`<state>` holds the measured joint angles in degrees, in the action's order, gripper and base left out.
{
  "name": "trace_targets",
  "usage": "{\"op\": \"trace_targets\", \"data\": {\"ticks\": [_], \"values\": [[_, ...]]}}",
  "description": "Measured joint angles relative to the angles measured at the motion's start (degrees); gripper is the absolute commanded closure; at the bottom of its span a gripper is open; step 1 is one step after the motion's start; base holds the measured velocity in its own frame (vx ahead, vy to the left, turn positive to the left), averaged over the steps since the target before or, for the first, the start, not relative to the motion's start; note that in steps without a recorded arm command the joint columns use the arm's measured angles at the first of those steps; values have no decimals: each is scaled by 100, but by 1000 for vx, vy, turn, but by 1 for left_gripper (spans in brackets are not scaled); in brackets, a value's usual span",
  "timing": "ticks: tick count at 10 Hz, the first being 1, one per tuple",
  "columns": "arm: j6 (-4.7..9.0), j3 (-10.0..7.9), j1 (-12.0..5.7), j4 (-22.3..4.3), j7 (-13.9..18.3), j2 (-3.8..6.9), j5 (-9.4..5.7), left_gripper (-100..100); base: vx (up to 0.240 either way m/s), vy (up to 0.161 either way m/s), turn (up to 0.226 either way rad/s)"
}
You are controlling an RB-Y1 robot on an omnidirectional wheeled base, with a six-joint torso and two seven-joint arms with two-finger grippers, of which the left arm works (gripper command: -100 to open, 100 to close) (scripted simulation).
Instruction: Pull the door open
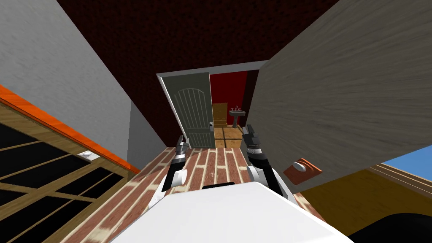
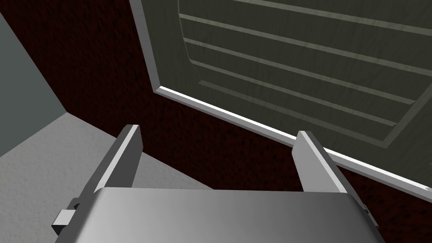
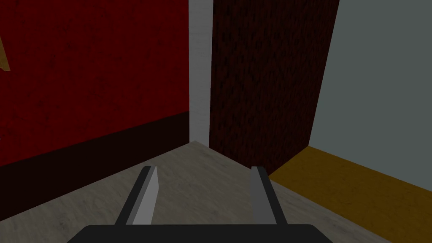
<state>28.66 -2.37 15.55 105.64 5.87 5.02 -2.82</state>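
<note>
At the end of the brick-floored corridor stands a grey-green panelled door (image 1: 195,110), ajar in its white frame (image 1: 165,90). It covers the left part of the opening, and a small metal handle (image 1: 211,125) sits near its free edge. My left gripper (image 1: 181,141) is raised in front of the door's lower left, short of it. In the left wrist view this gripper (image 2: 218,130) is open and empty, with the door's slatted panel (image 2: 303,55) beyond. My right gripper (image 1: 248,130) hangs before the open gap. The right wrist view shows it (image 3: 203,168) open and empty, facing the white jamb (image 3: 200,71).
Through the gap is a red-walled room with a pedestal sink (image 1: 237,114) and a wooden cabinet (image 1: 220,114). A grey wall (image 1: 337,105) runs close on my right, bearing an orange-brown plate (image 1: 301,168). An orange-topped wooden frame (image 1: 63,139) lines my left. The brick floor (image 1: 211,164) leads ahead.
</note>
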Motion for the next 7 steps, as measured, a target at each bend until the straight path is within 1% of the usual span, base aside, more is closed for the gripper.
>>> {"op": "trace_targets", "data": {"ticks": [2, 3, 4, 5, 6, 7], "values": [[-71, 24, -175, -403, -14, 21, 22, -100, 148, -40, -75], [-146, 40, -221, -509, -20, 29, 32, -100, 140, -62, -50], [-213, 33, -305, -639, -16, 53, 31, -100, 161, -68, -96], [-275, 31, -402, -831, -10, 79, 34, -100, 162, -56, -73], [-334, 33, -463, -967, -2, 105, 35, -100, 136, -23, -42], [-378, 39, -514, -1085, 0, 115, 41, -100, 130, -35, -106]]}}
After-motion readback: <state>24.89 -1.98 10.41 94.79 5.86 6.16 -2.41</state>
